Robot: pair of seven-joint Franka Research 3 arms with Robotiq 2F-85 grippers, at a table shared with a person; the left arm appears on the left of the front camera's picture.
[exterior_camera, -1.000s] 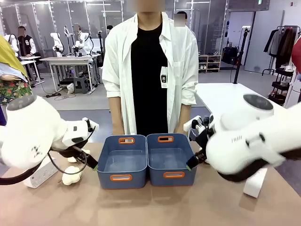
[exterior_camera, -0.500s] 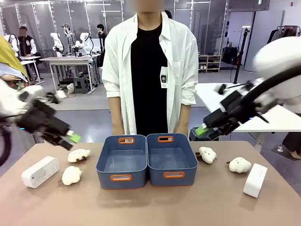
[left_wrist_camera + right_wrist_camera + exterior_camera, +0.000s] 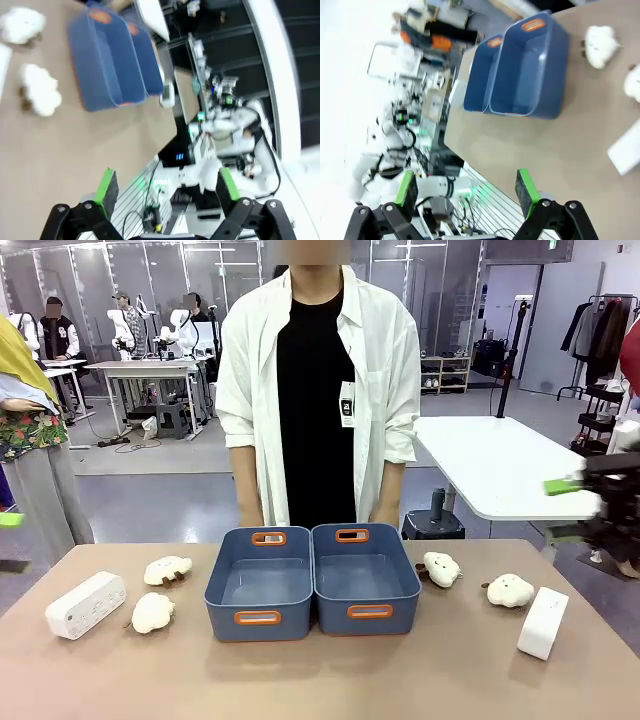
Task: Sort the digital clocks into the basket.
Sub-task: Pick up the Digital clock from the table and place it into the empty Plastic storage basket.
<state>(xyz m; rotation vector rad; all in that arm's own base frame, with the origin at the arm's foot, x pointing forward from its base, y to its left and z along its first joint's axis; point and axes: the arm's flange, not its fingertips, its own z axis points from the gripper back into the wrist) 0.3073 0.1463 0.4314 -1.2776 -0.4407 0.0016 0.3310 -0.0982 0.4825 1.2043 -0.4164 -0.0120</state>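
Two white digital clocks lie on the table: one at the left (image 3: pixel 85 604), one standing at the right (image 3: pixel 543 622), which also lies at the edge of the right wrist view (image 3: pixel 626 147). Two identical blue baskets stand side by side mid-table, the left (image 3: pixel 258 585) and the right (image 3: pixel 365 580), both with nothing in them. My left gripper (image 3: pixel 6 540) is at the picture's left edge, off the table; in its wrist view the left gripper (image 3: pixel 167 187) is open and holds nothing. My right gripper (image 3: pixel 570 510) hangs at the right edge above the table; the right gripper (image 3: pixel 465 189) is open too.
Cream plush toys lie around the bins: two on the left (image 3: pixel 167 569) (image 3: pixel 152 612), two on the right (image 3: pixel 440 568) (image 3: pixel 510 590). A person in a white shirt (image 3: pixel 320 390) stands at the far side behind the bins.
Both arms have swung up and outward from beside the bins to the picture's edges. The clocks, plush toys and bins have not moved.
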